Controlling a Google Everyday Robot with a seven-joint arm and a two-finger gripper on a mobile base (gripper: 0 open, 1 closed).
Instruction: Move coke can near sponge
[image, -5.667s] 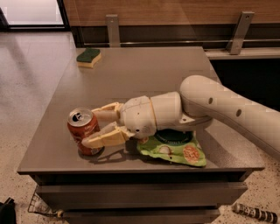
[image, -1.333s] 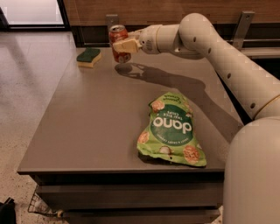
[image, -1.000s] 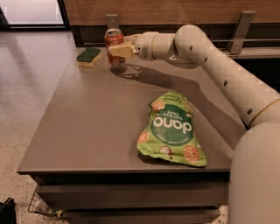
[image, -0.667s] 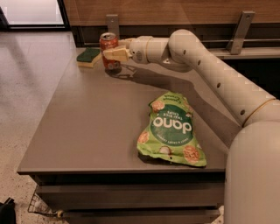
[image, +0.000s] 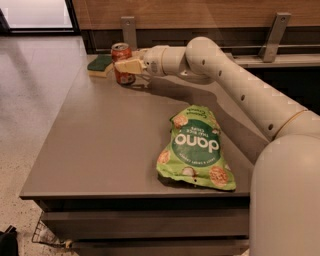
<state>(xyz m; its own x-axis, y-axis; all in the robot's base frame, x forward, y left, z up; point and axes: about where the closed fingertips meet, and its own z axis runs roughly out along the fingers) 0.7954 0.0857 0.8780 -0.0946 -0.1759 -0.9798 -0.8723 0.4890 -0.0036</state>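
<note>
End effector (image: 123, 67) tight around upright coke can (image: 120, 52), just beside sponge (image: 100, 64) at table's (image: 110, 145) far corner

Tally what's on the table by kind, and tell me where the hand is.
coke can: 1
sponge: 1
snack bag: 1
Total: 3
The hand grips the coke can at the far left corner of the table, right beside the sponge.

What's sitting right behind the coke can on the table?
The sponge lies just behind the coke can, toward the picture's left; the can covers one end of it. The gripper grips the can, its far finger hidden behind it.
</note>
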